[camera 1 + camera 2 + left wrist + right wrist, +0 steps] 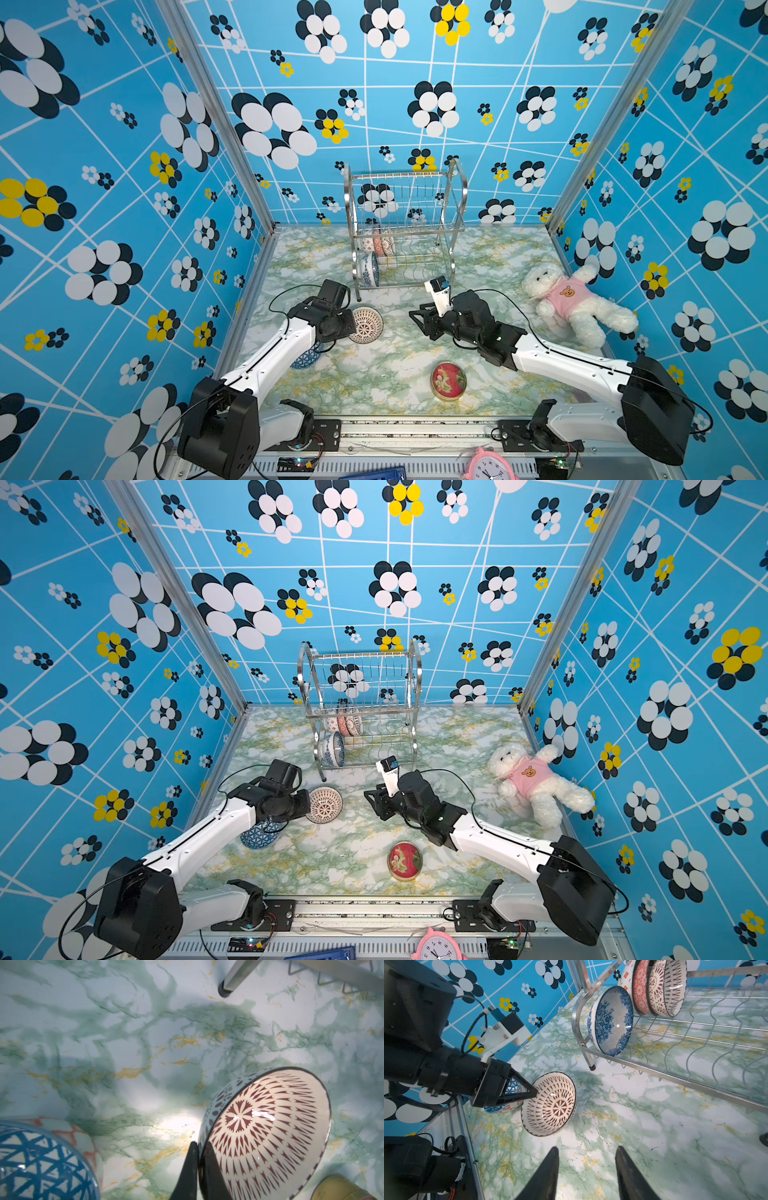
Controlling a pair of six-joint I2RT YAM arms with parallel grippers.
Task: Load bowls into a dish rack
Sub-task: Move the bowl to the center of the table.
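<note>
Red-patterned bowl (550,1105), rim pinched in left gripper (534,1092), tilts on edge before the rack (399,174), presumably to suit its slots; right gripper (586,1149) half-open, empty.

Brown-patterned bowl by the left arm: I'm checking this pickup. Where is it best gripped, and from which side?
The rim, one jaw inside and one outside the thin wall, as the left gripper holds it. The bowl is tipped up, opening toward the right arm, so the edge nearest the left arm is easiest to reach; the round body looks too wide to span.
</note>
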